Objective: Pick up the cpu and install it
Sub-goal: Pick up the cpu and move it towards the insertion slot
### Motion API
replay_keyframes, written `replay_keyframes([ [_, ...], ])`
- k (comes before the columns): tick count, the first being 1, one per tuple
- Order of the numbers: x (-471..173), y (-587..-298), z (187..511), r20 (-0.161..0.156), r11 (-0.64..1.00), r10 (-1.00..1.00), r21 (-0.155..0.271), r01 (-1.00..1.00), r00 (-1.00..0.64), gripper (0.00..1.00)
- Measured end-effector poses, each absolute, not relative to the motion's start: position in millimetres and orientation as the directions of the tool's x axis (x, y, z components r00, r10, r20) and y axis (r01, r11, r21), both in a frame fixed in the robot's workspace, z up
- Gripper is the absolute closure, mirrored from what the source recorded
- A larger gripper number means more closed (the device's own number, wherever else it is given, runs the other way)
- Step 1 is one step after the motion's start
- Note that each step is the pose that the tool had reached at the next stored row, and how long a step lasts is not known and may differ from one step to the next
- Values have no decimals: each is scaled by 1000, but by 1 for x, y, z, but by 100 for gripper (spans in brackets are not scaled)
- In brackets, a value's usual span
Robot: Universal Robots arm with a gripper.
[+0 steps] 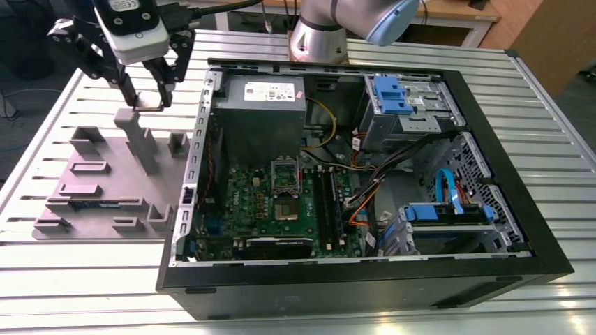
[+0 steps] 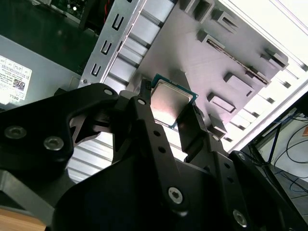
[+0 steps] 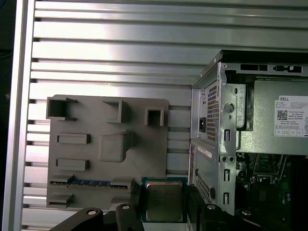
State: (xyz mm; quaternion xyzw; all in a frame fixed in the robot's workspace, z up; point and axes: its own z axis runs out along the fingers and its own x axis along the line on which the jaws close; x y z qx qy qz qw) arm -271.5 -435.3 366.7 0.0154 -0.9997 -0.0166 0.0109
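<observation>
Above grey tray [image 1: 121,183], gripper [image 1: 149,105] clamped on cpu [image 3: 163,201]. Memory stick [image 3: 91,183] slotted in tray; green board [image 1: 251,202] inside open case [image 1: 373,278].

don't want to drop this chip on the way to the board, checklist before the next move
1. claw shut on cpu: ok, gripped on two opposite edges in both wrist views.
2. cpu square in grip: ok.
3. cpu lifted clear of gray fixture: cannot tell.
4. computer case open: ok.
5. motherboard socket empty: ok.
</observation>
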Motion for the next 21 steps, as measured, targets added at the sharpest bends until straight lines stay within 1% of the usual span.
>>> replay_keyframes([
  [21,-241,-435,367,21,999,-31,33,-30,-999,53],
])
